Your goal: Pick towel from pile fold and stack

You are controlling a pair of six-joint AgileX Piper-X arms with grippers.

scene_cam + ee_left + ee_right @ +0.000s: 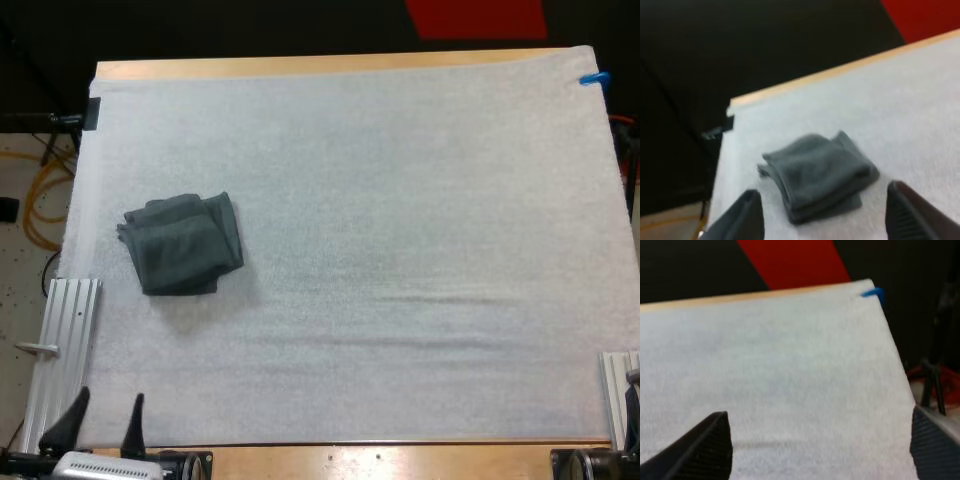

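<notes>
At the near left corner of the table [400,462], the left gripper [105,418] hangs high over the near edge of the white mat [400,200]. Its two black fingers [72,412] point toward the far side and stand well apart with nothing between them, so it is open and empty. Just beyond it, a ribbed metal rail [65,330] lies along the mat's left edge. A second rail [615,385] lies at the near right corner.

In the left wrist view, the left gripper [822,190] shows the same wide spread. Both fingers [747,215] are clear of the towel [817,172], which lies on the mat [900,100] past their tips.

In the right wrist view, the right gripper [819,412] is also open and holds nothing. Its fingers [710,445] stand far apart above the mat [790,340], facing the mat's far right corner.

Farther in, the dark grey-green towel [183,243] lies near the left edge of the mat, about midway between its near and far edges. It is folded into a compact, roughly square bundle, turned a little against the mat's edges. It lies flat, well apart from both grippers. Layers show along its sides, but I cannot tell whether it is one towel or several.

Beyond the towel the mat runs on to the far edge of the tabletop, where a strip of wood shows along it.
</notes>
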